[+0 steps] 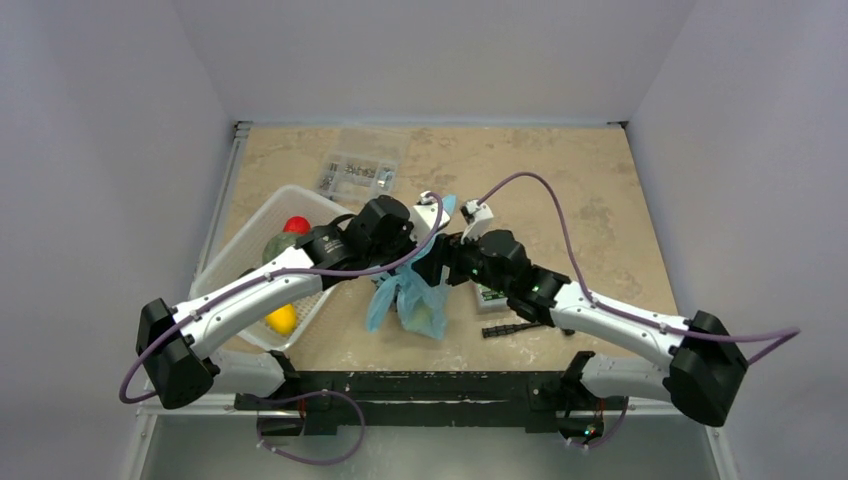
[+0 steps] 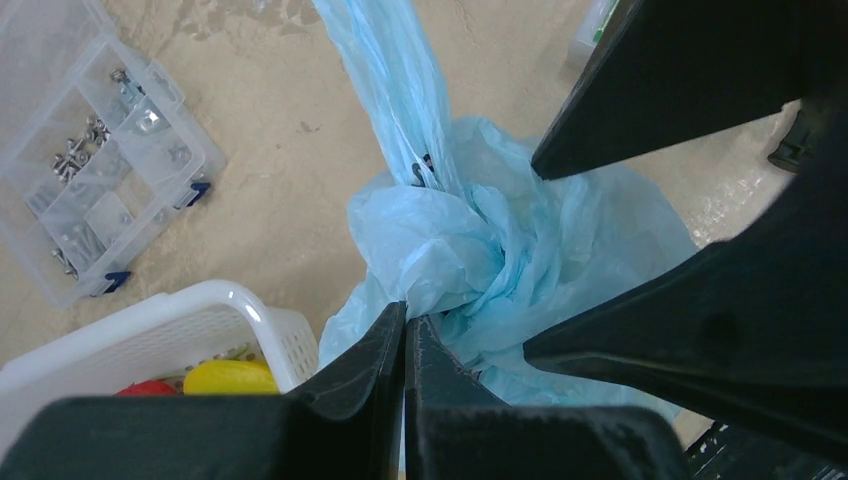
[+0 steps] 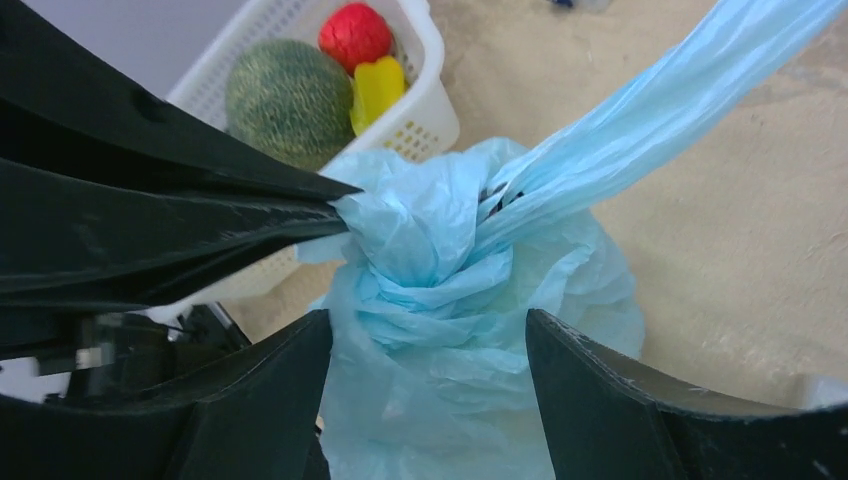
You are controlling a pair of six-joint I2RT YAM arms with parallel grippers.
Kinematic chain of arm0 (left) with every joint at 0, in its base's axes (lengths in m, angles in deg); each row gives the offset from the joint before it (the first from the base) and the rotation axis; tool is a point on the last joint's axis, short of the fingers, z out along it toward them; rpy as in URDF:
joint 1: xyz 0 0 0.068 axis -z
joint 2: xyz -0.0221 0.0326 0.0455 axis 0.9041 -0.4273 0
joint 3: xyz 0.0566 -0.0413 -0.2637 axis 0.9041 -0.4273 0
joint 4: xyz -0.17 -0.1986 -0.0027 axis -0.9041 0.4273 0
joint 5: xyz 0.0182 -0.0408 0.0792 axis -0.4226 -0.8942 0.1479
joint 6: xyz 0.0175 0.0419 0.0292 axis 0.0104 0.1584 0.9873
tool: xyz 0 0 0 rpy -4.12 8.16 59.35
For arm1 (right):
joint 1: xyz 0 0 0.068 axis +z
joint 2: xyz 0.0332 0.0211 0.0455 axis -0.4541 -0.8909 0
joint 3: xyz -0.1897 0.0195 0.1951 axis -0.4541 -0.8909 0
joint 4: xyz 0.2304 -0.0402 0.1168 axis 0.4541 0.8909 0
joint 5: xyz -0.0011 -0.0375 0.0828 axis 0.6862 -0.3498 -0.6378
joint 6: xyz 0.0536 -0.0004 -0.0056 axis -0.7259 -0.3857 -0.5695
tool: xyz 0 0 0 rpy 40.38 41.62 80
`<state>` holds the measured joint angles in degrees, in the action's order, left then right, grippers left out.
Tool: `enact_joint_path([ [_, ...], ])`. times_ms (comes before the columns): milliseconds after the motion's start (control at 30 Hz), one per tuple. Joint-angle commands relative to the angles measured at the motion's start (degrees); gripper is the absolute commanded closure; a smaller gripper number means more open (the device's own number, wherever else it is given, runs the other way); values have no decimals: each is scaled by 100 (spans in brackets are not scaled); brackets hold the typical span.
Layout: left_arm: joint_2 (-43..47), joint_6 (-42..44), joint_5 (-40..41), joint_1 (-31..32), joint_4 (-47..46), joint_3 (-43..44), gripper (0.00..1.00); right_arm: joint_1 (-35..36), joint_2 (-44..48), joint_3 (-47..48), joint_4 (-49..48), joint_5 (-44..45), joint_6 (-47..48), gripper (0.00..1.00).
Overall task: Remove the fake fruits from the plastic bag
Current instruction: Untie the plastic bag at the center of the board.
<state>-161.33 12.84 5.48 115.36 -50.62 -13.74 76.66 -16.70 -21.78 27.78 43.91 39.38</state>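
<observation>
- At the bag's bunched neck, your left gripper (image 2: 405,325) was shut tight, its two tips pinching a fold of the plastic bag (image 2: 500,250) just beside the twisted knot.
- Opposite it, your right gripper (image 3: 428,320) was wide open, one finger on each side of that knot, holding nothing. Whether its pads brushed the film could not be told.
- The step in hand looked to me like opening the mouth of the bag. To do it well, you needed the right gripper to close on a separate layer of film across from the left pinch, not on the knot itself. You then needed to draw the two apart gently, since such thin film would likely tear or slip under a sharp tug.
- One handle (image 3: 680,90) ran taut from the knot out of the frame. Pulling against it would probably have tightened the twist, so slack there was worth having first.
- The fake fruits you were after were hidden inside the bag; from above, only a yellowish tint showed through its lower part.
- Just beside the bag, on your left arm's side, sat the white basket (image 1: 285,190) with a red fruit (image 3: 355,35), a yellow fruit (image 3: 378,88) and a rough green ball (image 3: 290,100) in it. Farther off lay the clear compartment box (image 2: 200,160).
</observation>
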Motion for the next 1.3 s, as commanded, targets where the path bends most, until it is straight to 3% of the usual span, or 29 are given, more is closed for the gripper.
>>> enact_joint_path([
  [0,11,-100,-144,-3,-100,256,100,268,-386,249,-221,203,108,29],
  [200,26,-110,155,-1,-79,287,100,300,-66,-86,-126,1143,-669,40],
  [267,49,-169,602,0,-110,281,100,287,223,-402,-271,1439,-924,55],
  [367,83,-218,1124,-8,-152,285,100,147,645,-706,-358,1653,-1159,97],
  [400,110,-225,1207,-11,-162,284,100,56,735,-768,-324,1653,-1216,100],
  [633,282,-174,1429,-11,-327,129,100,-1478,1404,-1744,-672,333,-2042,100],
  [800,259,-154,1371,-11,-260,163,100,-1616,1328,-1520,-394,52,-1664,100],
  [900,273,-155,1391,-9,-257,149,100,-1611,1162,-1159,-299,-287,-883,100],
  [1033,277,-135,1145,-7,-269,170,100,-1322,977,-320,620,-266,-54,79],
  [1267,173,-230,1050,-8,-196,267,100,276,815,431,1346,1606,550,46],
])
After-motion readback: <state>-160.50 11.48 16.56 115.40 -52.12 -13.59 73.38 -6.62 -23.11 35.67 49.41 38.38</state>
